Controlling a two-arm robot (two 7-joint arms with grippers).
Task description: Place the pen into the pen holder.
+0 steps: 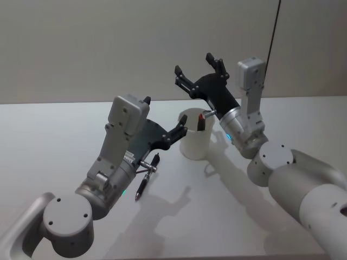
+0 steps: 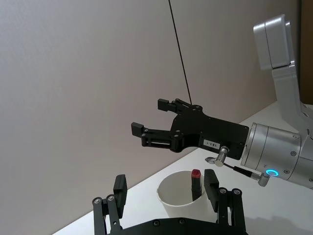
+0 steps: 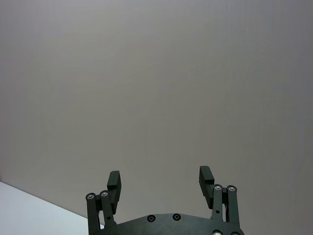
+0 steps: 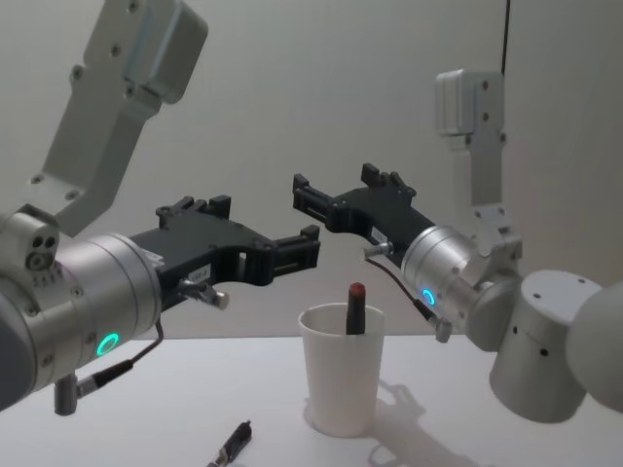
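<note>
The white paper cup [image 1: 194, 143] stands on the white table [image 1: 65, 135]. A dark pen with a red end [image 1: 201, 122] stands inside it. A black pen [image 1: 146, 179] lies by the left arm. The left gripper [image 4: 263, 229] near the cup and the right gripper [image 1: 193, 63] above it are wide open, holding nothing.

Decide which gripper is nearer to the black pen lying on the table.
Left. The left gripper hangs in the air near the black pen; the right gripper is raised high beyond the white cup.
</note>
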